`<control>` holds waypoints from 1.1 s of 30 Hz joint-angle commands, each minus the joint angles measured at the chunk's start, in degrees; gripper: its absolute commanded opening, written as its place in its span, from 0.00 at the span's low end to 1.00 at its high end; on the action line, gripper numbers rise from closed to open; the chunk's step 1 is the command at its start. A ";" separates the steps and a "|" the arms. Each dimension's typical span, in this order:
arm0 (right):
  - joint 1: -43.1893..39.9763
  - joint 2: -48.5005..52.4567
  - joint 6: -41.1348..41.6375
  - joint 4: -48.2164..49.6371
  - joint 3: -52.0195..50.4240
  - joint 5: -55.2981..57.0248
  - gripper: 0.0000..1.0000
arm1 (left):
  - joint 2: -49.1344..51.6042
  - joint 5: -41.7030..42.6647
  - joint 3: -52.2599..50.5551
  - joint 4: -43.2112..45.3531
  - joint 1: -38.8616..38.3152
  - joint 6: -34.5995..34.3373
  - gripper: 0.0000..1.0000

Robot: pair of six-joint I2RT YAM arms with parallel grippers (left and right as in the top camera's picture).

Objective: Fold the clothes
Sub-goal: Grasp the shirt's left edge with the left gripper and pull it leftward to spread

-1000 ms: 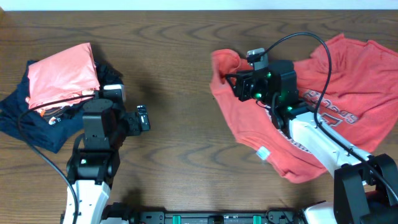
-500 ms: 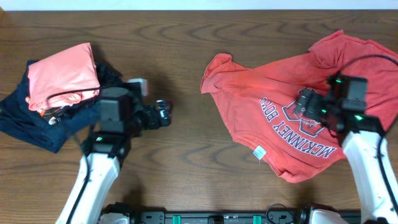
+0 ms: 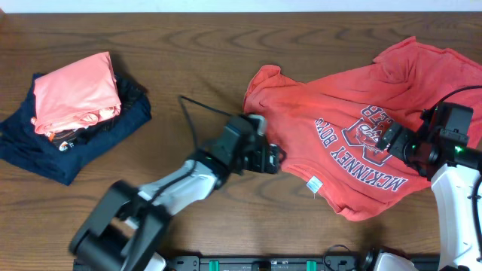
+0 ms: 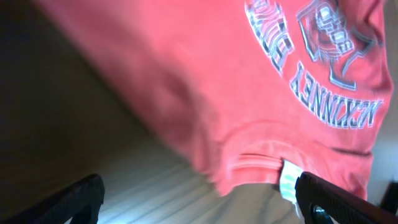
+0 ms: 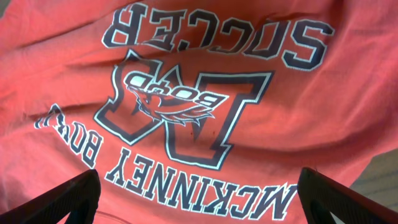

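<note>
The red-orange T-shirt point(image 3: 354, 113) lies spread and wrinkled on the right half of the table, print up, with its white neck tag point(image 3: 312, 184) at the near edge. My left gripper point(image 3: 273, 159) is open and empty at the shirt's left edge. In the left wrist view the shirt point(image 4: 236, 81) and the tag point(image 4: 288, 180) lie ahead of the open gripper point(image 4: 199, 208). My right gripper point(image 3: 392, 137) is open and empty above the chest print. In the right wrist view the print point(image 5: 186, 106) fills the frame, with the gripper point(image 5: 199, 202) over it.
A salmon-pink folded garment point(image 3: 75, 90) lies on a dark navy garment point(image 3: 45, 154) at the far left of the wooden table point(image 3: 196, 60). The shirt's lower body point(image 3: 452, 68) reaches the picture's right edge.
My left arm has swung right, from beside the stack to the shirt's left edge. My right gripper let go of the shirt and moved right. The shirt now lies spread.
</note>
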 commanded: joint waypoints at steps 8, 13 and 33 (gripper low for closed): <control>-0.46 -0.39 -0.52 -0.59 0.57 0.37 0.99 | 11.65 -3.58 0.59 11.91 -7.67 -6.88 0.24; -0.46 -0.39 -0.52 -0.66 0.57 0.37 0.99 | 9.42 -7.63 0.59 11.43 -3.06 -3.89 0.06; -0.48 -0.35 -0.48 -1.55 0.52 1.51 0.99 | -8.50 6.88 6.75 -22.73 35.26 1.53 0.98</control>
